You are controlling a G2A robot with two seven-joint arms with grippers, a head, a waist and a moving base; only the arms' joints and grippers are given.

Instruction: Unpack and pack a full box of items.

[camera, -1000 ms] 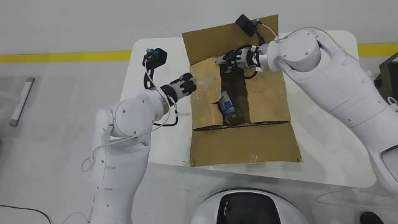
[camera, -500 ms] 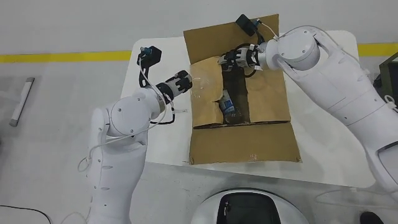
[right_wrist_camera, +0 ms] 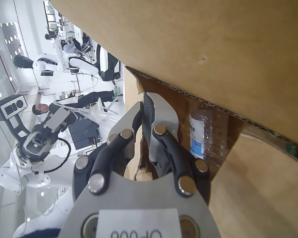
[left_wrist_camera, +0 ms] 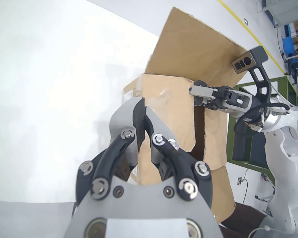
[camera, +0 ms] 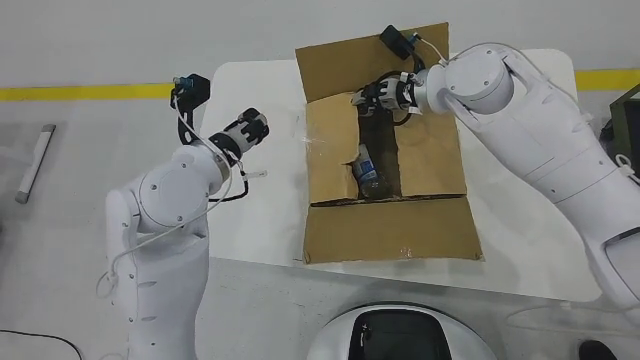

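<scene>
Left gripper (left_wrist_camera: 140, 117) pulls back from the brown cardboard box (camera: 380, 232), closed up tight, holding nothing. Right gripper (right_wrist_camera: 142, 106) pinches a flat flap (left_wrist_camera: 168, 105) beside a clear plastic bottle (right_wrist_camera: 203, 134).

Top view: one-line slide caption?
Right end effector at the inner flap of the open cardboard box, water bottle inside; left end effector over the white table.

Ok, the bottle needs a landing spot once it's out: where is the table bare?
Widest bare table lies between the box and the table's left edge, near the left gripper. A narrow strip borders the front flap. Crowded: the box opening, with bottle and right gripper.
</scene>
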